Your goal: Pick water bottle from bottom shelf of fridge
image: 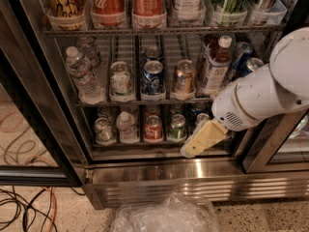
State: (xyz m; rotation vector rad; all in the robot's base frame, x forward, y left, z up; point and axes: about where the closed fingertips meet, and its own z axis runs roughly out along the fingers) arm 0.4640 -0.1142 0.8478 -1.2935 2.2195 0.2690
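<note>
The fridge [41, 98] stands open, with a steel base panel [193, 179]. On the bottom shelf [145, 152] the small stubby water bottle [127, 126] with a white cap stands second from the left, between a green-and-white can [103, 131] and a red can [153, 128]. My gripper [195, 146], cream coloured on a white arm [260, 98], hangs in front of the shelf's right end at rail height. It is well right of the water bottle, apart from it, and hides the rightmost cans.
The rack above holds taller clear bottles [82, 74], several cans and a brown-liquid bottle [215, 64]. A green can [176, 127] stands just left of the gripper. A crumpled clear plastic bag [164, 214] and cables [24, 209] lie on the floor. A door frame [270, 144] stands at right.
</note>
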